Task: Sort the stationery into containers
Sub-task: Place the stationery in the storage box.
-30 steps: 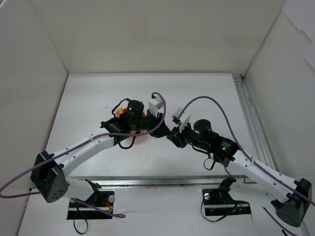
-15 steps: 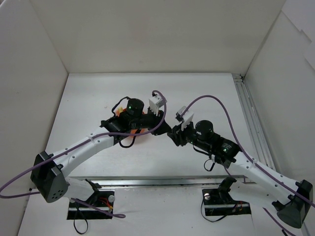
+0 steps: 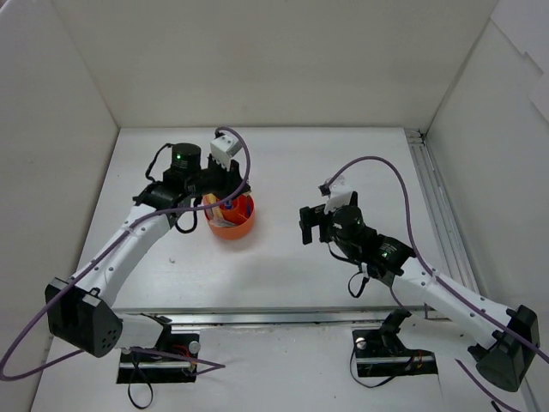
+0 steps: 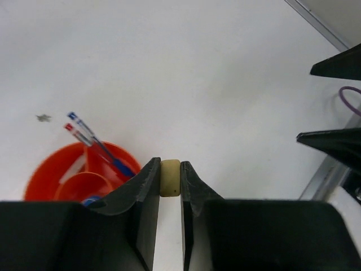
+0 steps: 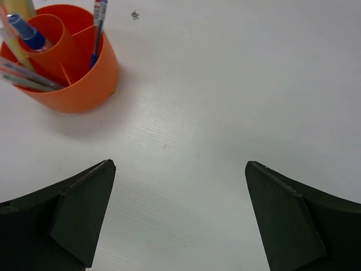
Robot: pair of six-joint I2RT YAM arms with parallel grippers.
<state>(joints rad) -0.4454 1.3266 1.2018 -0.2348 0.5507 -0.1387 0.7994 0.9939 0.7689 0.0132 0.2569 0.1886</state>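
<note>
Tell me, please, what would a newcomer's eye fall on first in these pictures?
The orange bowl stands out on the left half of the white table, with pens sticking up from its compartments. Close by its rim, the left gripper pinches a small beige eraser. The right gripper hangs wide open over the table, further right.

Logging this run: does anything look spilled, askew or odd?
Nothing spilled or damaged. The only oddity is a small dark speck on the table near the orange bowl; its pens merely lean inside.
</note>
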